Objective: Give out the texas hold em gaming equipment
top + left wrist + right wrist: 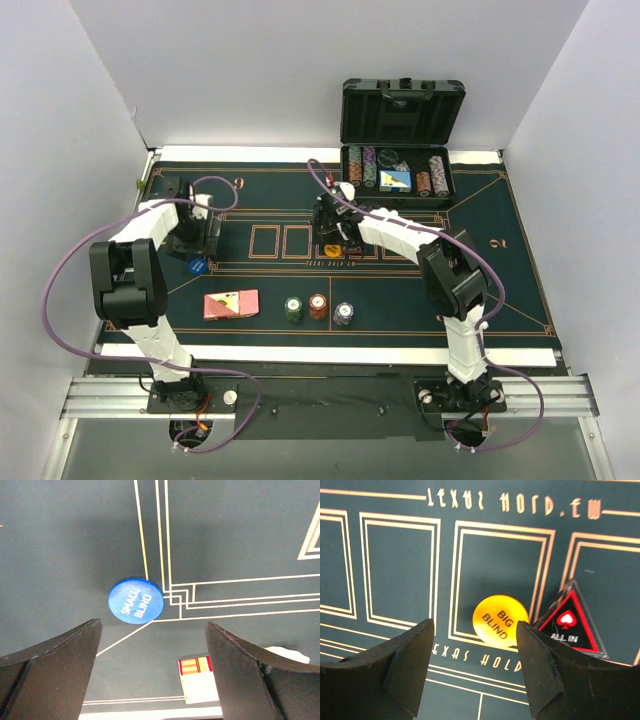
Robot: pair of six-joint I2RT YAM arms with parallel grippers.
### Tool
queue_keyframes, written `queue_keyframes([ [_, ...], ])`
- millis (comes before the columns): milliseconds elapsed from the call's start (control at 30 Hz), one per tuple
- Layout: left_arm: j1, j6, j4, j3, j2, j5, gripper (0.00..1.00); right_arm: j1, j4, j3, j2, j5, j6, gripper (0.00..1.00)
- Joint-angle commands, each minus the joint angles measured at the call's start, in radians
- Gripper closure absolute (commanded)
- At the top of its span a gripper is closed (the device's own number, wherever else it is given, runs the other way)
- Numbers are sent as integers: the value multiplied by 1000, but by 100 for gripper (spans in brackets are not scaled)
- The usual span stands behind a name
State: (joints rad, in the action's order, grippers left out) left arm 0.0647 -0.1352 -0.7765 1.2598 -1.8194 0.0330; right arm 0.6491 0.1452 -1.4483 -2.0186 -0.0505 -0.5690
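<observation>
The fingers of the left gripper (152, 630) are set wide apart, and nothing is held between them. The blue disc (135, 601), marked SMALL BLIND, lies flat on the felt mat (60, 555) just beyond the fingertips. It is clear of both fingers and rests on a junction of the printed lines. The fingers of the right gripper (472, 630) are likewise parted with nothing gripped. The orange disc (500, 620), marked BIG BLIND, lies flat on the mat ahead of the gap, on the lower border of one printed rectangle. Just beside it on the right, a black triangular marker (570, 622) with a red border and the words ALL IN is partly hidden behind the right-hand finger. In the top view, the left gripper is positioned over the left part of the mat and the right gripper over its centre, next to the row of rectangles. Nearer the arm bases, the playing cards (231, 304) lie in a small heap. To their right, a green chip stack (293, 308), a red chip stack (318, 305) and a grey chip stack (343, 313) stand in a row. At the far edge, the black case (400, 88) stands open with further chips (370, 167) stored in its tray.
</observation>
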Motion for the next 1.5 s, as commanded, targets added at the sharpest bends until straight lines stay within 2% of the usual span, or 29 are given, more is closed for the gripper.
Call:
queue_keyframes([
  [0, 23, -4, -105, 142, 94, 91, 4, 40, 62, -35, -32, -40, 24, 39],
  [233, 38, -17, -191, 220, 164, 150, 4, 34, 70, 0, -54, -117, 47, 37],
  [700, 72, -26, -224, 234, 201, 196, 3, 17, 37, 149, 24, -166, 49, 39],
  [1100, 93, -35, -231, 245, 201, 189, 3, 41, 53, 34, -72, -123, 34, 64],
  [1300, 109, -41, -234, 251, 198, 199, 3, 35, 77, -84, -156, -103, 50, 66],
  [1467, 118, -44, -236, 250, 198, 206, 3, 12, 137, -294, -293, -57, 69, 65],
])
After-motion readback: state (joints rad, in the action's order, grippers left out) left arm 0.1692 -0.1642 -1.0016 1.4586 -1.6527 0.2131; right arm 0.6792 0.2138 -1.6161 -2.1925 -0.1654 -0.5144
